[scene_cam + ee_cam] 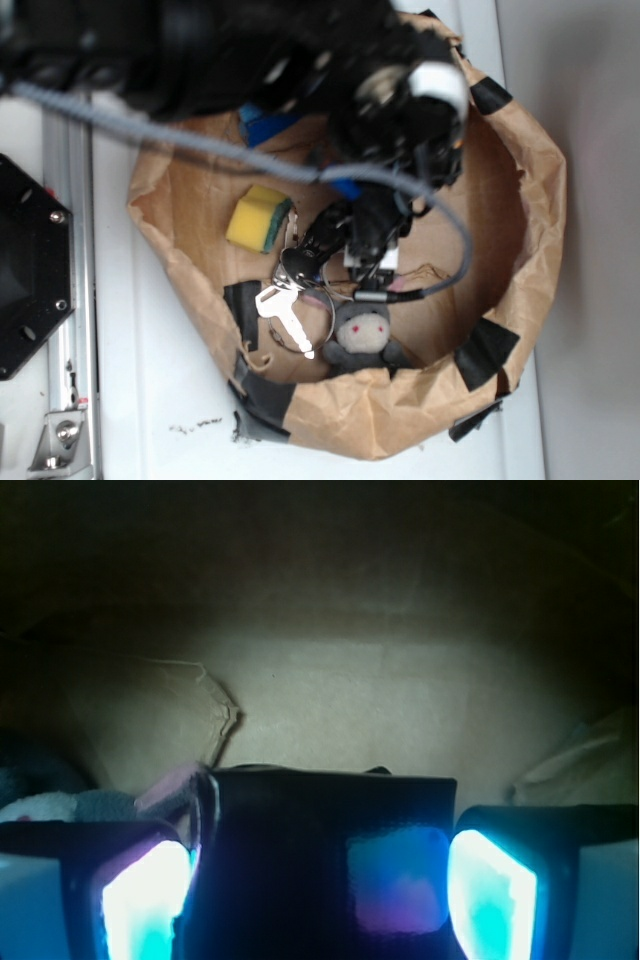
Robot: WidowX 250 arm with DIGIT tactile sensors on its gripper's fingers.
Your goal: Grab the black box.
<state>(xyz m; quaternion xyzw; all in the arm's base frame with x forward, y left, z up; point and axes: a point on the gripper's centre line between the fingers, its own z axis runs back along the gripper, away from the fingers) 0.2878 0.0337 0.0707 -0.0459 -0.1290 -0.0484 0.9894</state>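
Keys [285,312] beside grey plush toy [364,335]

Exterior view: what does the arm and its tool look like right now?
A black arm with a white band near the wrist and a grey braided cable looping around it. The tool has dark fingers whose inner pads glow cyan in the wrist view.

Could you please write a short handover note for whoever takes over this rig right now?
Pincer: down inside the paper-lined bin, fingers on either side of the black box. The wrist view shows the box filling the gap between the lit fingers; whether they are pressing on it cannot be told.
Black box: low in the bin, hidden under the arm in the exterior view.
Nearby: keys, yellow sponge, grey plush toy.
Done: approach and straddling the box.
Left: close the fingers, then lift the box clear.
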